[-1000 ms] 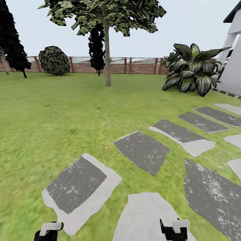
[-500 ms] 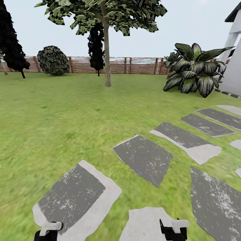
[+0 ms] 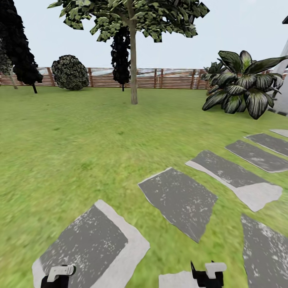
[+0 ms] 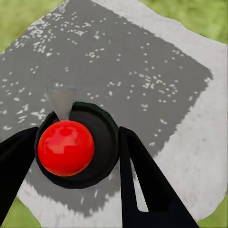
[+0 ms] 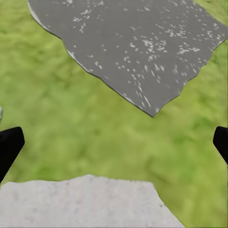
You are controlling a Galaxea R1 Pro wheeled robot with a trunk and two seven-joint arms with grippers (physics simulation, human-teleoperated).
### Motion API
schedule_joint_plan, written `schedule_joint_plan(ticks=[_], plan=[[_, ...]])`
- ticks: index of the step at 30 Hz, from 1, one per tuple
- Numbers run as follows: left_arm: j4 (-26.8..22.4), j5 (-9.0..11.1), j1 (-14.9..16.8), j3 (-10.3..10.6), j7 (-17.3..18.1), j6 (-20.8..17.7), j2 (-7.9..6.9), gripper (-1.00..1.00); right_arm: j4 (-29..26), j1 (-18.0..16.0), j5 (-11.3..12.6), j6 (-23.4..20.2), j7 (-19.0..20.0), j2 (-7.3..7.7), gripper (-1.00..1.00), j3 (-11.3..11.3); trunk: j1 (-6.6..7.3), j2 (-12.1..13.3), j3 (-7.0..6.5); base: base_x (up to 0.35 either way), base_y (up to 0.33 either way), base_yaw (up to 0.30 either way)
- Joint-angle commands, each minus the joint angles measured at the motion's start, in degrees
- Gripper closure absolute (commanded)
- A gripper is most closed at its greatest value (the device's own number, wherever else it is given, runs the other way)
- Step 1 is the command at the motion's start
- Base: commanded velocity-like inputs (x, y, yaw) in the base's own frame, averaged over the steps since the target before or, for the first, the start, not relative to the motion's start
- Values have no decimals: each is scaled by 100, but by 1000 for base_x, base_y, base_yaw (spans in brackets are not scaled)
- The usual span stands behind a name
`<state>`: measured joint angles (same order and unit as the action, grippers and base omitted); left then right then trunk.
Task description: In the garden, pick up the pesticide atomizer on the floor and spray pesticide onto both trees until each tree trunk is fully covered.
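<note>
Head view: the robot is facing across the garden lawn, with grey stepping slabs running from near left to far right, and one tree standing far ahead, slightly left of centre, its bare trunk rising in front of the slatted fence. A round shrub is sitting far left by the fence, a black columnar tree is showing just behind the trunk, and a broad-leaved plant is growing far right. The left gripper and right gripper are hanging at the near edge of the scene. In the left wrist view, the left gripper is grasping the atomizer, its dark fingers flanking the black body on both sides, the red top facing the camera above a slab. In the right wrist view, the right gripper is standing wide apart and holding nothing over grass and slab edges. Judged from this, pickup is done and the step in hand is the approach to the first tree; no spray is showing on the trunk. The next move is calling for closing much of the lawn still separating robot from trunk, then raising the left arm and aiming the nozzle at the bark.
</note>
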<state>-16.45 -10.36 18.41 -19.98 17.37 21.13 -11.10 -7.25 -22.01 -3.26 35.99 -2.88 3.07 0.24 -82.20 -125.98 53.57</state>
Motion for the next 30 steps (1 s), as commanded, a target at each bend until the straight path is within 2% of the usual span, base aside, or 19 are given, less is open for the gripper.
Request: schedule_joint_plan(ticks=[1, 30], plan=[[3, -54, 5, -50, 29, 22, 2, 100, 4, -1, -35, 13, -30, 2, -100, 3, -2, -2, 5, 339, 0, 22], [2, -60, 5, -50, 29, 22, 19, 100, 4, 0, -43, 13, -29, 9, -100, 3, -2, -2, 5, 339, 0, 1]])
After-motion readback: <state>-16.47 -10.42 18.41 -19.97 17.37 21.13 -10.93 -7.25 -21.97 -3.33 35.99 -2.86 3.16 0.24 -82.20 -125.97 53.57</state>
